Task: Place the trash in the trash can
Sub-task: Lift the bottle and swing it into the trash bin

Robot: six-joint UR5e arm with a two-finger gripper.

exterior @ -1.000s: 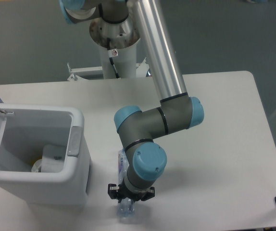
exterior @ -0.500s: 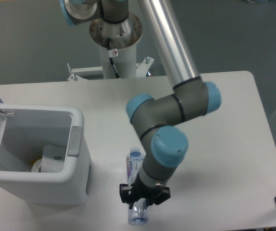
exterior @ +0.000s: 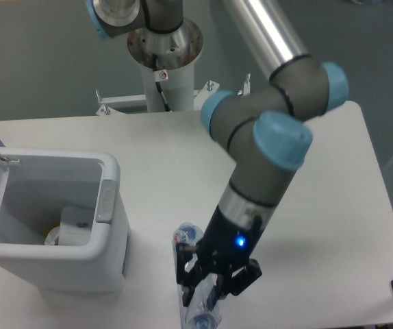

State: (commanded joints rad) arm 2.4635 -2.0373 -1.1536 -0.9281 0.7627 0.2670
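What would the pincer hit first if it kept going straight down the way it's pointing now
Most likely the table. The pincer points down toward the table, and the crushed plastic bottle is already held in its fingers.

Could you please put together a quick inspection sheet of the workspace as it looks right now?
Surface: white table, no spills seen.
Job's things: crushed bottle held in the gripper, well above the table; trash can at left, lid open, some items already inside.
Clutter: nothing seen.
Grippers: end effector raised over the table, fingers closed on the bottle.
Cables: thin cable on the arm's pedestal.
Surroundings: grey floor; white pedestal behind the table.
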